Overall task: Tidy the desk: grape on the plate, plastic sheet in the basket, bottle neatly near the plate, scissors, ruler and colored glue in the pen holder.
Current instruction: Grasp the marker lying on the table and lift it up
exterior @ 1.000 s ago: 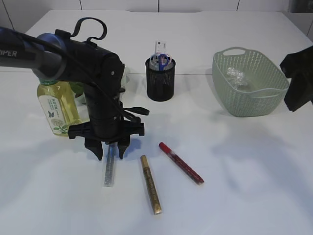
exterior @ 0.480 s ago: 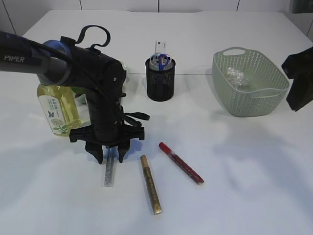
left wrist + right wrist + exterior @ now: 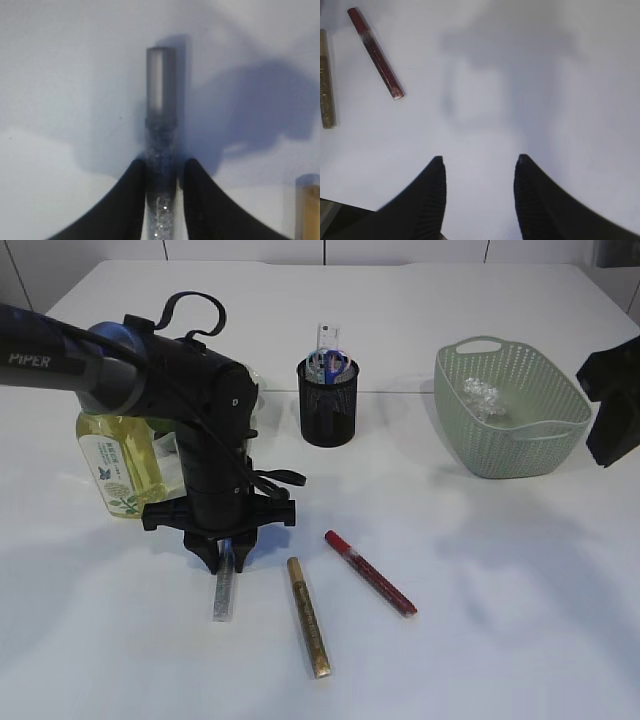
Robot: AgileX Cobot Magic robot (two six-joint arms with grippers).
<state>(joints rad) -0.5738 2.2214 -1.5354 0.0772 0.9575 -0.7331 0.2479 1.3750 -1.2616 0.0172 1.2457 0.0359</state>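
The white table (image 3: pixel 500 580) carries everything, and I take the black pen holder (image 3: pixel 328 405) at its middle as my mark. To the right of the pen holder stands the green basket (image 3: pixel 512 455), with a crumpled clear sheet (image 3: pixel 482 395) lying inside it, so that part looks done. To the left of the pen holder stands the yellow bottle (image 3: pixel 115 460), upright; a plate and grape may sit behind my left arm, but I cannot make them out. Inside the pen holder I see purple scissor handles (image 3: pixel 330 362) and a white ruler (image 3: pixel 326 336) poking up, so those two seem settled as well. What is left, as I judge it, is the glue: three sticks lie on the table in front of the pen holder. The red stick (image 3: pixel 370 573) lies front-right of it, the gold stick (image 3: pixel 308 617) straight in front, and the silver stick (image 3: pixel 161 150) front-left. My left gripper (image 3: pixel 226 552) is down over the far end of the silver stick, jaws closing in on either side and, in my wrist view, not yet gripping its barrel; it lies on the table, not yet lifted. My right gripper (image 3: pixel 479 197) hangs off beyond the basket, jaws apart, holding nothing.
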